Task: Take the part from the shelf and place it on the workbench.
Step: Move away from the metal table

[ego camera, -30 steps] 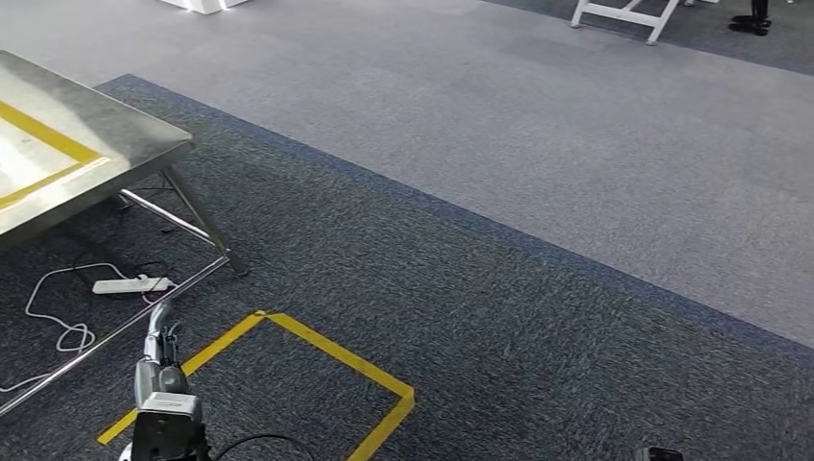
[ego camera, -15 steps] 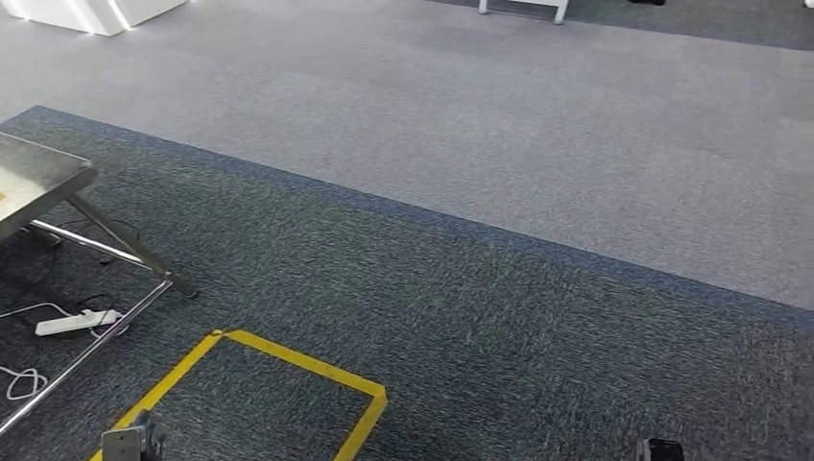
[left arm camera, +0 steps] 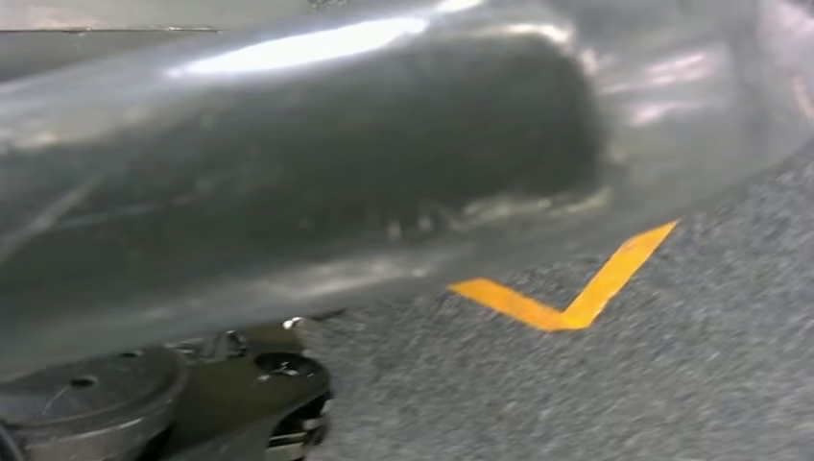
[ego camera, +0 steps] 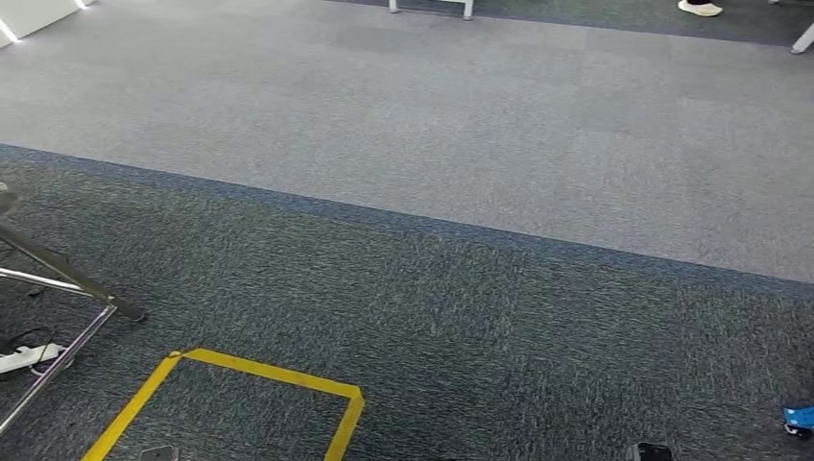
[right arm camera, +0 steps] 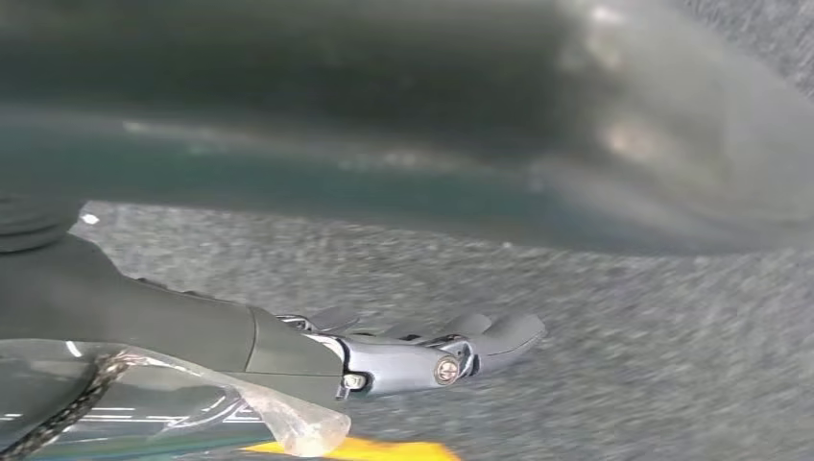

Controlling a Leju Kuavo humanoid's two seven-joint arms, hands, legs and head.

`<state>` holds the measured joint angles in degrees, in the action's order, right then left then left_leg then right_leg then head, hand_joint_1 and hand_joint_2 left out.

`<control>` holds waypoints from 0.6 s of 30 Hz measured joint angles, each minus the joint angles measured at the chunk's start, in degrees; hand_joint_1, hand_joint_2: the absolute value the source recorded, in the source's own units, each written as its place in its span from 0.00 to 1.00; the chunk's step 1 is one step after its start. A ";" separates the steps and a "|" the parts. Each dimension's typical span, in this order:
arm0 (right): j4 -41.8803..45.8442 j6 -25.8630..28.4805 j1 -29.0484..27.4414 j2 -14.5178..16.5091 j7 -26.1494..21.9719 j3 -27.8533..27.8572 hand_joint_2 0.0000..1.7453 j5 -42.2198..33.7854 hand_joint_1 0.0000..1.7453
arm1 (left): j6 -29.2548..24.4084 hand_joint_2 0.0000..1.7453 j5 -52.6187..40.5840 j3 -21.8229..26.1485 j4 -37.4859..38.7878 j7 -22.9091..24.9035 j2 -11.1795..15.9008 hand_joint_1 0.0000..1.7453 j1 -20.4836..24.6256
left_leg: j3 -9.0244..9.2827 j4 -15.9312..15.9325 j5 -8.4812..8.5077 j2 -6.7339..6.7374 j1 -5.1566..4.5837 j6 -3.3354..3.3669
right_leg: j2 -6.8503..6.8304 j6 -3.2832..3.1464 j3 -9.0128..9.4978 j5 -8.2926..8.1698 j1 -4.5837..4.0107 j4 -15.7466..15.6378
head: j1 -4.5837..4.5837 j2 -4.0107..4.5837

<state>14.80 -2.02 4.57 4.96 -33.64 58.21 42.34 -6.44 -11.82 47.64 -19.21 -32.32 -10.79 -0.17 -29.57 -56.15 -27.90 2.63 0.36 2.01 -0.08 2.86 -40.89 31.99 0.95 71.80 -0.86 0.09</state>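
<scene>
the head view looked down on carpet: a dark grey carpet (ego camera: 461,355) near the robot, a lighter grey carpet (ego camera: 461,125) beyond it, and a yellow tape outline (ego camera: 251,384) marked on the dark part. at the far left edge stood the metal legs of a table (ego camera: 59,284), with a white power strip (ego camera: 25,358) lying on the floor under it. no shelf and no part were visible, so where the part sat could not be told from these pictures.

the right hand (right arm camera: 422,355) appeared in the right wrist view, hanging over the carpet with its fingers stretched out fairly straight and nothing between them; it looked open and empty. some clear plastic wrap (right arm camera: 240,408) clung around the wrist cover behind it. in the left wrist view a blurred silver surface, probably the robot's own arm, covered the frame above a corner of yellow tape (left arm camera: 566,288); the left hand itself could not be made out, so its state could not be told.

judged from this, the task was in its travel step: the robot was facing open floor beside the table, with nothing picked up yet as far as the right hand showed. the next move likely called for bringing the shelf into sight, squaring up to it, then raising an arm from its hanging pose towards the part.
</scene>
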 joint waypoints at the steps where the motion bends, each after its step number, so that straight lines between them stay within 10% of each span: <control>1: -0.01 0.10 -0.08 -0.01 0.21 0.03 0.00 0.01 0.00 | -0.38 0.00 -0.58 0.01 0.40 0.75 0.01 0.00 0.16 | 0.08 -0.12 -0.17 0.59 0.07 -0.24 | -0.72 0.21 2.16 -1.89 0.20 -3.77 | -0.01 0.00; 4: -0.10 0.42 0.02 0.09 1.00 0.19 0.00 0.08 0.00 | -2.44 0.00 -3.63 -0.01 1.56 4.07 -0.03 0.00 0.54 | 0.32 -0.68 -0.91 2.03 -0.29 -1.26 | -3.70 -0.07 7.74 -4.46 0.17 -13.39 | 0.04 0.00; 7: -0.24 0.65 -0.52 0.14 1.39 0.46 0.00 0.26 0.00 | -4.11 0.00 -6.48 -0.22 2.83 6.94 -0.39 0.00 0.73 | 0.64 -0.83 -1.29 3.00 -0.33 -2.06 | -2.64 -1.49 8.01 -4.44 -0.05 -13.97 | 0.33 0.00; 9: -0.33 0.86 -0.97 0.13 1.43 0.56 0.00 0.40 0.00 | -4.41 0.00 -8.24 -0.72 3.43 7.62 -0.73 0.00 0.77 | 0.00 -2.75 -2.95 1.35 -0.03 -2.55 | -1.62 -2.21 7.97 -4.63 -0.02 -14.09 | 0.44 0.00; 13: -0.38 1.09 -0.94 0.11 1.40 0.93 0.00 0.66 0.00 | -4.62 0.00 -11.11 -2.04 4.37 7.31 -0.95 0.00 0.72 | -6.46 -17.11 -9.48 -2.01 0.08 -2.49 | 1.06 -3.22 7.97 -4.66 -0.41 -14.15 | 0.61 0.00; 15: -0.38 1.08 -1.12 0.12 1.40 1.10 0.00 0.72 0.00 | -4.61 0.00 -11.62 -2.45 4.57 6.87 -0.95 0.00 0.73 | -7.12 -17.68 -7.95 -2.26 -0.01 -1.99 | 2.60 -3.34 8.17 -4.61 -0.72 -14.14 | 0.60 0.00; 18: -0.42 1.08 -1.16 0.15 1.36 1.40 0.00 0.85 0.00 | -4.58 0.00 -12.19 -2.91 4.69 6.50 -0.84 0.00 0.83 | -2.94 -7.10 -1.50 -4.81 -0.31 -0.71 | 4.74 -3.28 8.54 -4.52 -0.97 -14.05 | 0.57 0.00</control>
<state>14.39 -0.93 3.41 5.10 -32.28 59.61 43.19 -11.01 -24.01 44.73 -14.52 -25.82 -11.63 0.65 -32.52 -63.24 -29.39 -2.18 0.05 1.30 4.66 -0.42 -32.34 27.47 -0.03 57.75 -0.29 0.09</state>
